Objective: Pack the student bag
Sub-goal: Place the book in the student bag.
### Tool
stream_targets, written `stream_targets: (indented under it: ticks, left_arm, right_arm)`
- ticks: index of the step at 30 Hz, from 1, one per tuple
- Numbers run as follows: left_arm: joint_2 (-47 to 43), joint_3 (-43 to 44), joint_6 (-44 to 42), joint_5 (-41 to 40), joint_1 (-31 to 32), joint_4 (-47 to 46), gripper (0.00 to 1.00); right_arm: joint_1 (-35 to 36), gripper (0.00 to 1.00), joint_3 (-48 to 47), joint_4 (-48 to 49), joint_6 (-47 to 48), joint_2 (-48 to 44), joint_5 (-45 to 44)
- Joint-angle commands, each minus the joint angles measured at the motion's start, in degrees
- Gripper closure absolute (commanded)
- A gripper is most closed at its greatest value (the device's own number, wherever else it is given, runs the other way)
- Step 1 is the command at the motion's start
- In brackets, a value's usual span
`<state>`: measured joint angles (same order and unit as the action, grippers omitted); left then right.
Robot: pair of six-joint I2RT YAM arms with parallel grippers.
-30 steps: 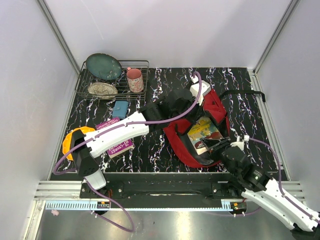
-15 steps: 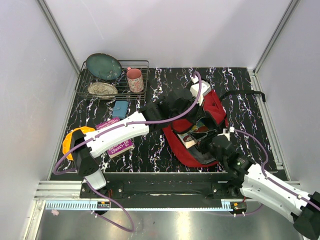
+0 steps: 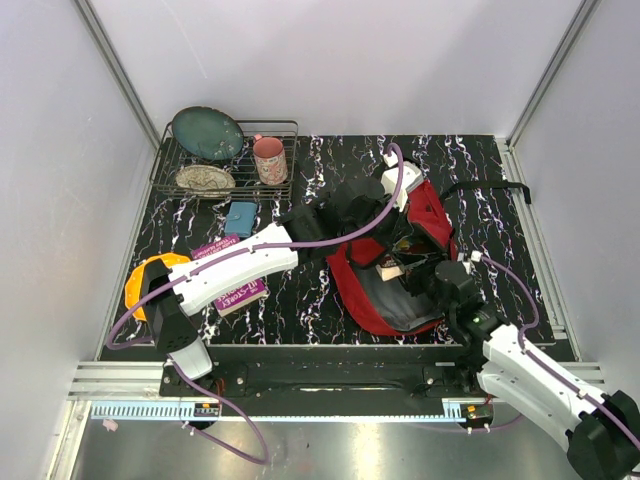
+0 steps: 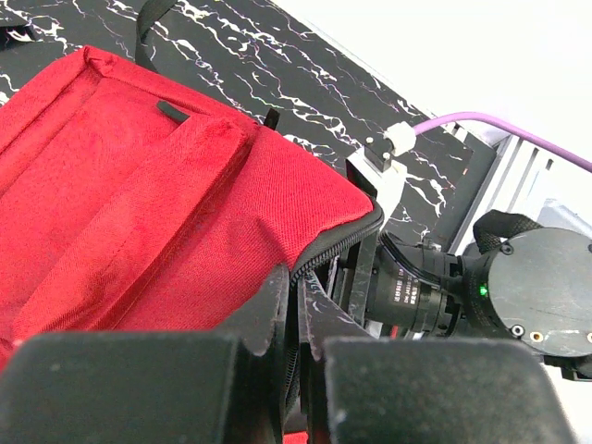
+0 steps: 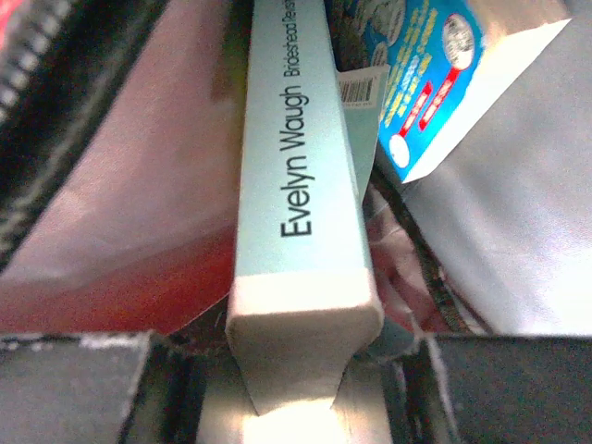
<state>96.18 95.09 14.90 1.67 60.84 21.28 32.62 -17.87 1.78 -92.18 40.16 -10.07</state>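
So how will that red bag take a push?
Likely floppy: the student bag sags in creases, its rim pinched up by the left gripper. It may bunch or slide if the right gripper presses its book in.

There is one student bag (image 3: 432, 218). Three books can be counted. Two are inside the bag, one pale paperback (image 5: 301, 185) and one blue-covered book (image 5: 435, 83), and one purple book (image 3: 243, 292) lies to the bag's left. Up and to the left of the bag stands one wire rack (image 3: 243, 170). It holds two plates, a teal plate (image 3: 207, 133) and a speckled plate (image 3: 205, 179), plus one pink cup (image 3: 269, 159). One small blue item (image 3: 240, 217), perhaps a wallet, lies left of the bag. One orange object (image 3: 137, 290) sits well to the bag's left.
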Motion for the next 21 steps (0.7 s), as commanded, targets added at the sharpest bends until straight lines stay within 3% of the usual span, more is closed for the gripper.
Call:
stream_targets:
  ticks: [1,9,21]
  left_arm:
    - [-3.63,0.54,0.13,2.20,0.16,-5.03,1.00]
    - [-5.04,-0.96,0.49,3.33,0.07,-5.90,1.00]
    - [-5.39,-0.43,1.28,8.08,0.07,-6.34,1.00]
  right_arm:
    - [-0.28,1.00,0.99,8.24,0.87,-0.52,-7.24]
    - [-0.28,0.97,2.84,5.69,3.32,1.84,-12.87]
    - [-0.28,0.92,2.23,36.09,5.17,31.18,-12.43]
